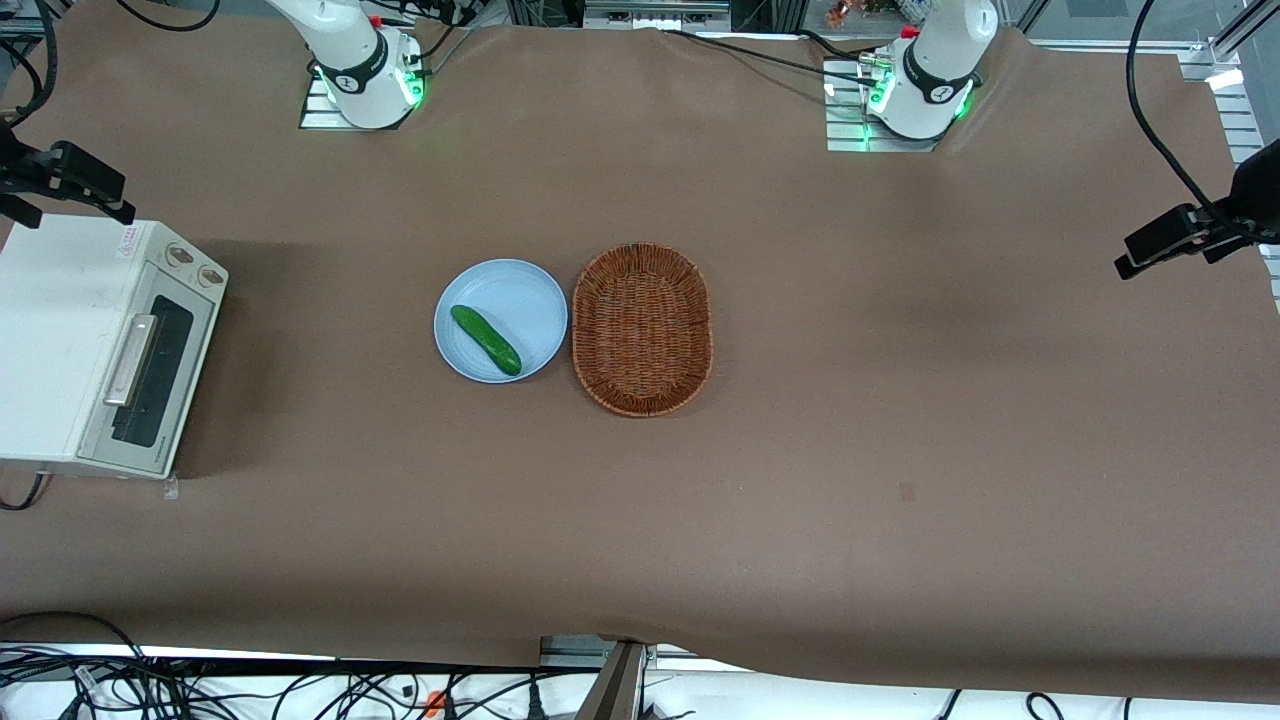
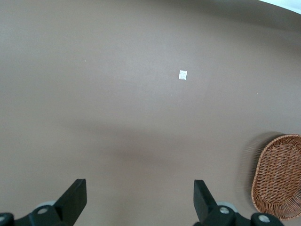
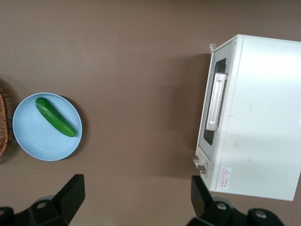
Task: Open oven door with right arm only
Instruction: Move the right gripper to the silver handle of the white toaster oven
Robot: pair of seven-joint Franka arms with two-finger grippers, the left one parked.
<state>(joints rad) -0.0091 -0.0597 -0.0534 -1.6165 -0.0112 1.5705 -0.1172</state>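
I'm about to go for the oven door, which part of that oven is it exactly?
The white oven sits at the working arm's end of the table. Its door is the cream-framed dark glass panel with a silver bar handle, not the two-knob strip. The gripper hangs open above the table.

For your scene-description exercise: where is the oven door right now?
The oven door is shut on the white toaster oven at the working arm's end of the table, facing the blue plate; the right arm's hand hangs open, high above the table.
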